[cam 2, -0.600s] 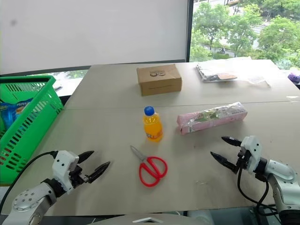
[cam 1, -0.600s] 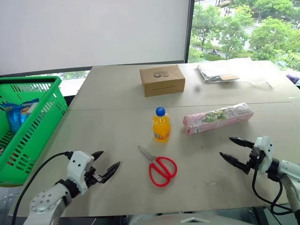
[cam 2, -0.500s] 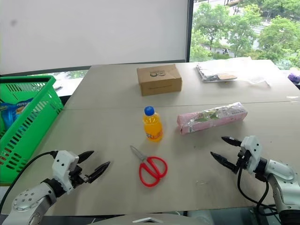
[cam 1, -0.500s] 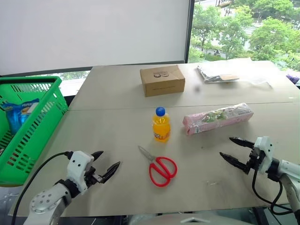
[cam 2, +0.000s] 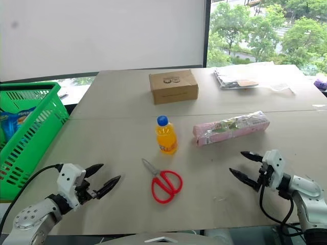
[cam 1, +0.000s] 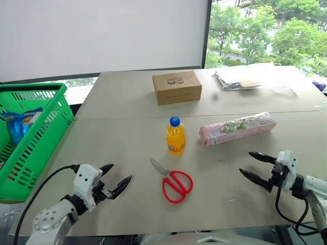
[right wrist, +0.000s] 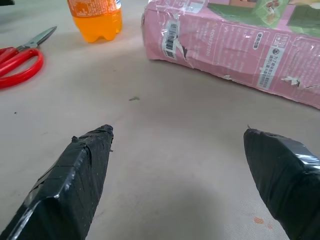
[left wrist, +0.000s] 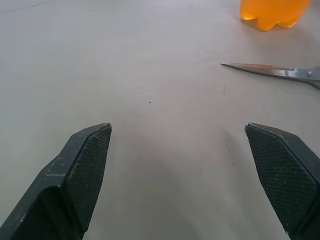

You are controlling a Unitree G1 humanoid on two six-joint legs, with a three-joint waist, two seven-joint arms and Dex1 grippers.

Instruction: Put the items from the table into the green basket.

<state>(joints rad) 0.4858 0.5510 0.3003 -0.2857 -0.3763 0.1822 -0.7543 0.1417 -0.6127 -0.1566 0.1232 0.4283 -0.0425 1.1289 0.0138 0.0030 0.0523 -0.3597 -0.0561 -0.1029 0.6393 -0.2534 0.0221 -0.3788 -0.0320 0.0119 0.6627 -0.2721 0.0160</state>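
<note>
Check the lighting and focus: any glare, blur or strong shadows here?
Head views: even daylight, sharp, only soft shadows beside the orange bottle and scissors. Left wrist view: the bottle's base looks soft. Right wrist view: glare on the pink packet.

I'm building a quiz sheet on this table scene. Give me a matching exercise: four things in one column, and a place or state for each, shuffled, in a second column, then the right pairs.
Things:
1. orange bottle
2. scissors
3. pink packet
4. green basket

Places or states:
A. lying flat, blades closed, near the table's front edge
B. off the table's left end, blue packet inside
C. standing upright mid-table
D. lying on its side, right of the bottle

Pairs: 1-C, 2-A, 3-D, 4-B
</note>
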